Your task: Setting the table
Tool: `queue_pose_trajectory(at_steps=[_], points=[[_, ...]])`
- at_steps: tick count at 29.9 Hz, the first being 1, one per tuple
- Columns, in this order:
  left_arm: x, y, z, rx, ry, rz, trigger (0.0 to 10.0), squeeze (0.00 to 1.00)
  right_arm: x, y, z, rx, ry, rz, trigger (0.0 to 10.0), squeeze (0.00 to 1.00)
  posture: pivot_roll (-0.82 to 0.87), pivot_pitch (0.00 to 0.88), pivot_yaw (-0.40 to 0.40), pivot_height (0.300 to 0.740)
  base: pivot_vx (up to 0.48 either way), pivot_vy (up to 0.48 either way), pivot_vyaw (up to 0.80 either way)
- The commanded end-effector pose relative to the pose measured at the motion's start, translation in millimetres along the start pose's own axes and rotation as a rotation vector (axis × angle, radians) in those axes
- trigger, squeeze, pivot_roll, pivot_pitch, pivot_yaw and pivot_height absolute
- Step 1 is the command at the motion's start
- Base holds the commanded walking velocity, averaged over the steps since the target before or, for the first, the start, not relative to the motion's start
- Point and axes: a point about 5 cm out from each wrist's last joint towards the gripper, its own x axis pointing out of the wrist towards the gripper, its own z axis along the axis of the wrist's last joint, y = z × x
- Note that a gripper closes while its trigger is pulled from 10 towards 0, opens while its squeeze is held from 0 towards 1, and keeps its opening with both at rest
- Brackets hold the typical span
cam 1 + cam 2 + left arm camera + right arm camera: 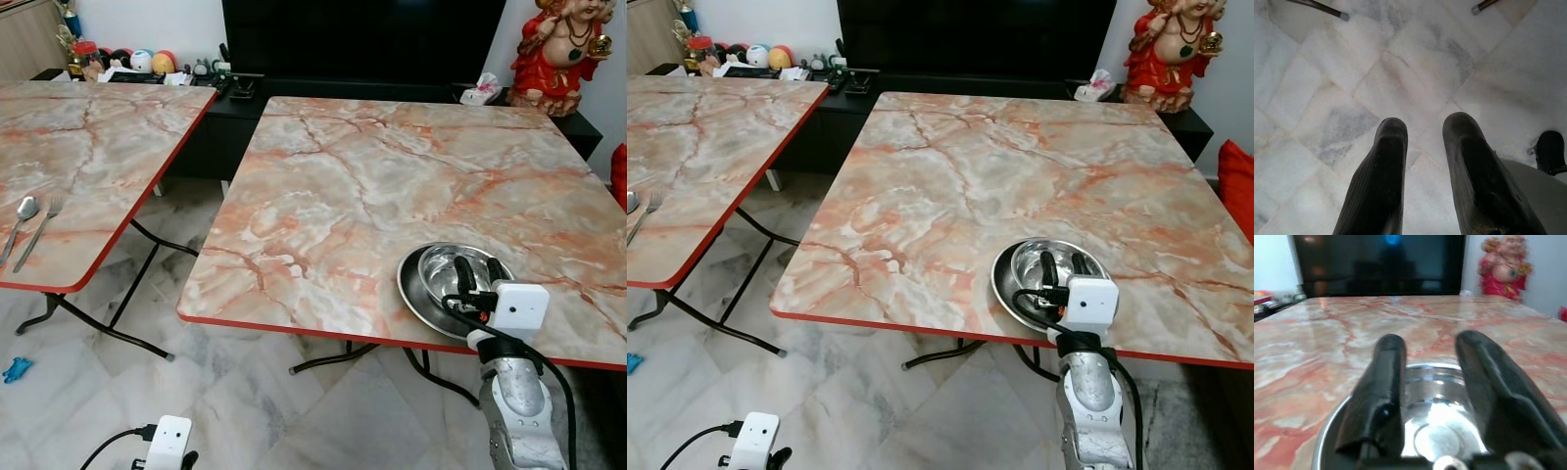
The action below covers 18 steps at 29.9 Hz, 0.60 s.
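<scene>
Just beyond the right tool (477,269), a shiny steel bowl (1038,264) sits inside a flat steel plate (416,294) on the near right part of the marbled surface (392,186), close to its red near edge. The right tool hovers over the near rim of the bowl with its two black fingers (1383,391) spread apart; nothing is clamped between them, and in the right wrist view the bowl's polished inside gleams in the gap. The fingertips do not touch the metal. Behind this tool, the white wrist housing and silver forearm rise from below the surface edge.

Far off to the left of that tool stands a second marbled surface (88,157), and on its near part a spoon (24,211) and a fork (41,230) lie side by side, well apart from the bowl and plate.

Down low, the left tool (1425,147) hangs over the pale marble floor tiles (1327,98), its two fingers parted and holding nothing. A small blue object (16,369) lies on the floor near the left surface's leg.

Ahead of the right tool, past the far edge of its surface, a dark screen sits on a black low cabinet, with a red and gold figurine (558,49) to the right.
</scene>
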Motion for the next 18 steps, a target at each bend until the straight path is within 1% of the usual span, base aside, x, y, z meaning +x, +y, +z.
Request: queue_pose_trajectory(at_steps=[1,6,11,12,18], points=[[0.1,-0.6,0,-0.011,-0.003,0.001,10.0,0.0,4.4,-0.8,6,0.016,-0.016,-0.018,10.0,0.0,0.09,0.0,-0.023,0.74,0.0,0.398,0.0],[0.0,-0.6,0,-0.008,-0.001,0.002,10.0,0.0,8.0,-3.7,7,0.013,-0.012,-0.016,10.0,0.0,0.09,0.0,-0.033,0.74,0.0,0.48,0.0],[0.1,-1.8,0,-0.012,-0.005,-0.002,10.0,0.0,11.7,3.1,9,0.031,-0.02,-0.006,10.0,0.0,0.1,0.0,-0.035,0.74,0.0,0.48,0.0],[0.1,-2.4,0,-0.013,-0.007,-0.005,10.0,0.0,12.7,7.2,10,0.04,-0.024,0.001,10.0,0.0,0.1,0.0,-0.036,0.74,0.0,0.48,0.0],[0.3,-2.4,1,-0.015,-0.009,-0.006,10.0,0.0,14.2,10.3,10,0.044,-0.026,0.0,10.0,0.0,0.11,0.0,-0.037,0.74,0.0,0.48,0.0]])
